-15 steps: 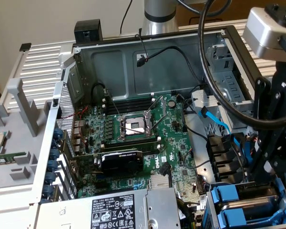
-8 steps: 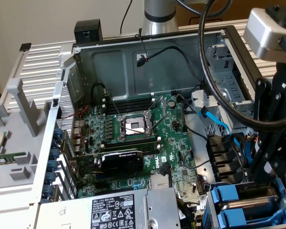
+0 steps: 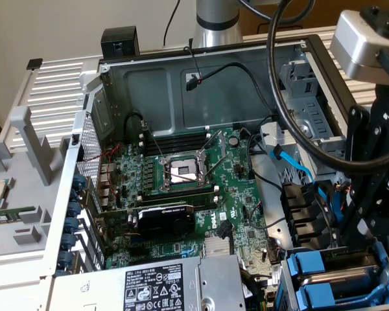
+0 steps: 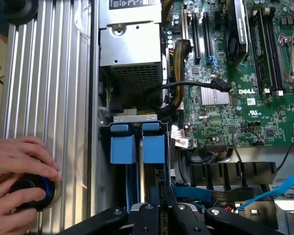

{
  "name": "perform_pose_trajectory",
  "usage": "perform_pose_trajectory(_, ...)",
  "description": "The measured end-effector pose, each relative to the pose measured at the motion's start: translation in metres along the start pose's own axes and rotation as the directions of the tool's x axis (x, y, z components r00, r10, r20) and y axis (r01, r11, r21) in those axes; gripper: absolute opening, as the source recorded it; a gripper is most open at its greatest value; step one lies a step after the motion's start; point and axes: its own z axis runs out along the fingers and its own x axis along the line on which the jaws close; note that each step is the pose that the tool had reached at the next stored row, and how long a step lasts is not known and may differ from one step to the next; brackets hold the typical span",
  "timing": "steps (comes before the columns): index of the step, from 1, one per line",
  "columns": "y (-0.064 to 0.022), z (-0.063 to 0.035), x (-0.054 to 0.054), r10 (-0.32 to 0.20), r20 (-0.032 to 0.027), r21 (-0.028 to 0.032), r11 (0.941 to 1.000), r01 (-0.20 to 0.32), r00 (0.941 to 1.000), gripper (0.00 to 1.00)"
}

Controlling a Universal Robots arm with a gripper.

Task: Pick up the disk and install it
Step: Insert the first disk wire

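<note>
In the wrist view my gripper (image 4: 159, 204) hangs over the drive bay at the corner of the open computer case. Its black fingers (image 4: 148, 211) stand close together on a thin part seen edge-on that runs up to a bright blue plastic frame (image 4: 154, 147); this is the disk, and its silver body and label are hidden. A second blue frame (image 4: 122, 148) sits right beside it in the bay. At the exterior view's right the black gripper body (image 3: 376, 194) stands above two blue frames (image 3: 309, 265) in the case's near corner.
The green motherboard (image 3: 201, 194) fills the case floor, and the silver power-supply box (image 4: 131, 46) sits next to the bay. Black cables (image 4: 196, 84) and a blue cable (image 4: 279, 188) run close by. A person's hands (image 4: 17, 161) rest on a black knob (image 4: 32, 192) on the ribbed table.
</note>
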Motion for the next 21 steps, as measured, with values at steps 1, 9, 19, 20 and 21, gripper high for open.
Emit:
perform_pose_trajectory(1,-0.0002,0.0000,0.0000,0.001,0.0006,-0.0003,1.0000,-0.001,1.0000,0.16)
perform_pose_trajectory(9,-0.0007,0.0007,0.0001,0.004,0.0012,-0.0009,1.0000,-0.004,1.0000,0.16)
perform_pose_trajectory(19,-0.0007,0.0012,-0.0025,0.007,-0.0096,-0.0006,1.0000,-0.007,0.9999,0.16)
perform_pose_trajectory(20,-0.0007,0.0011,-0.0025,0.007,-0.0111,-0.0005,1.0000,-0.007,0.9999,0.16)
perform_pose_trajectory(21,-0.0007,0.0010,-0.0024,0.007,-0.0119,-0.0005,1.0000,-0.007,0.9999,0.16)
